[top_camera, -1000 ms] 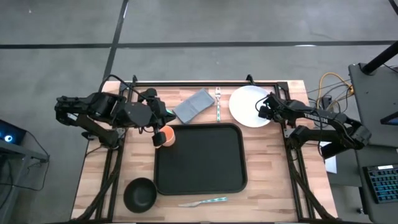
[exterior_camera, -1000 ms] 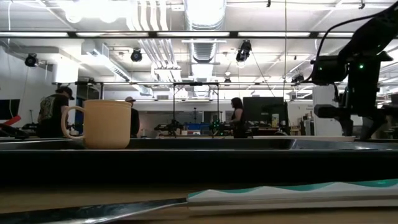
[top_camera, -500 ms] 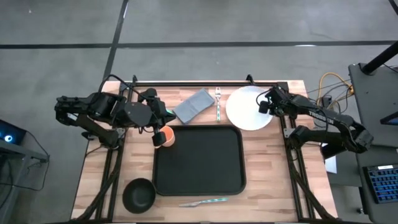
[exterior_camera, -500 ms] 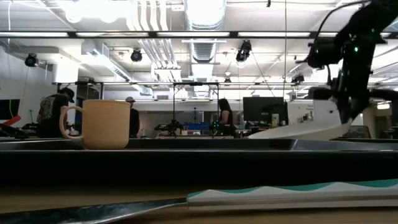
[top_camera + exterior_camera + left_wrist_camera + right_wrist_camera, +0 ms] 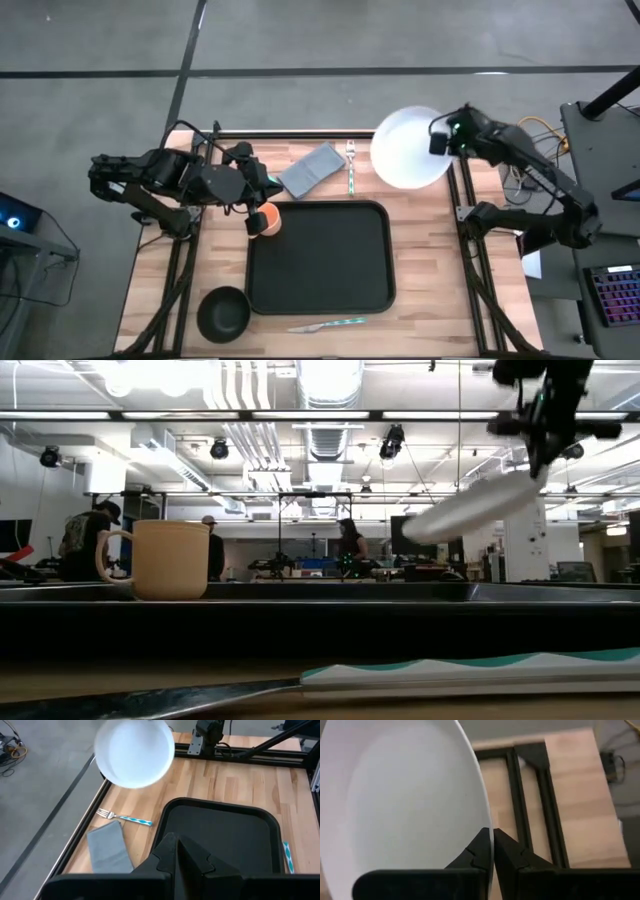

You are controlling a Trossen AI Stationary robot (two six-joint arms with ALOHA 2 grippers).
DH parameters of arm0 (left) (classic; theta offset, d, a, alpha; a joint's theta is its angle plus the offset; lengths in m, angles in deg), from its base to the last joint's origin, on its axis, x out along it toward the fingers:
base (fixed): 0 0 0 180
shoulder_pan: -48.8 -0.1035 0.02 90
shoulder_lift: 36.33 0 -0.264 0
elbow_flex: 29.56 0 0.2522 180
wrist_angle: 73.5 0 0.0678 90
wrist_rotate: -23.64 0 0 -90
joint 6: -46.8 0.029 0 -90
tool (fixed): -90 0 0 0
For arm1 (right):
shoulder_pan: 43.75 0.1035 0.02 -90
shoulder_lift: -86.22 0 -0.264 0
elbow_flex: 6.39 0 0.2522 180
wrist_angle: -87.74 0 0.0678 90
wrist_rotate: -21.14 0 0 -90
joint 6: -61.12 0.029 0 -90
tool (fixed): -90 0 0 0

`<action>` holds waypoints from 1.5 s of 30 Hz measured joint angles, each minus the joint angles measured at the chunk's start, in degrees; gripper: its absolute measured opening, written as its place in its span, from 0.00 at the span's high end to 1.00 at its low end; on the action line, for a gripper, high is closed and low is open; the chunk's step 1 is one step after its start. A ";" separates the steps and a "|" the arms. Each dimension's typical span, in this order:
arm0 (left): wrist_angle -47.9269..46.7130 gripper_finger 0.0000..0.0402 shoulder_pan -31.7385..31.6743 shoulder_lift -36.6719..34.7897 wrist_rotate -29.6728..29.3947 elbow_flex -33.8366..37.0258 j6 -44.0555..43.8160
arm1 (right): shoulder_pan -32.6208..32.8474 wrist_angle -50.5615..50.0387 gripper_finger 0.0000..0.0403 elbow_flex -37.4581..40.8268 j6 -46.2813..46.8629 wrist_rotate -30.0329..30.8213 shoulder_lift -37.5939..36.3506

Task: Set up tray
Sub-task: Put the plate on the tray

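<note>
The tray [image 5: 321, 256] lies flat, well below the right jaws [image 5: 441, 139] clamped on the plate [image 5: 408, 148]; left jaws [image 5: 262, 205] state unclear.

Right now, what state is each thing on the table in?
Round white plate: lifted, tilted, pinched by right gripper.
Flat black rectangular tray: holds the tan mug.
Tan mug: upright, inside the tray.
Left gripper: shut, well above mug.
Small black bowl: upright.
</note>
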 joint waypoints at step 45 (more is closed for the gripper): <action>-1.50 1.00 -5.74 -7.90 -9.81 0.59 0.37 | 42.29 6.71 0.98 -38.23 -2.70 -28.77 31.72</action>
